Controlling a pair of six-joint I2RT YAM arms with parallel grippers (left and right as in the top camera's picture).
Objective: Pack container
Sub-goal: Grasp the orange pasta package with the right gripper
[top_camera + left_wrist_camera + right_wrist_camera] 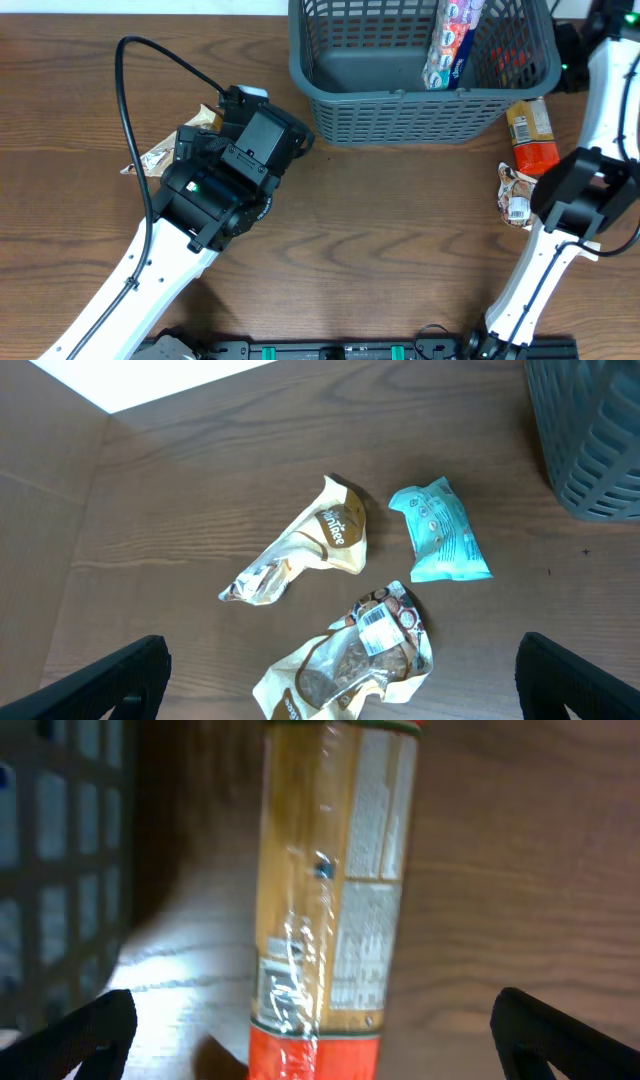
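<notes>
The dark blue-grey slotted basket (420, 110) stands at the back middle, with a colourful long packet (455, 40) inside; its corner shows in the left wrist view (590, 440). My left gripper (345, 690) is open above a cream packet with a clear window (350, 660). Beyond it lie a cream-and-brown packet (300, 550) and a teal packet (440, 535). My right gripper (320, 1045) is open above a long orange-and-red packet (330, 890), which lies right of the basket (532, 135). Neither gripper holds anything.
A crumpled white-and-brown packet (515, 195) lies in front of the orange one, beside the right arm (590, 190). The left arm (240, 160) hides most of the left packets from overhead. The basket wall (50, 870) is close on the right gripper's left.
</notes>
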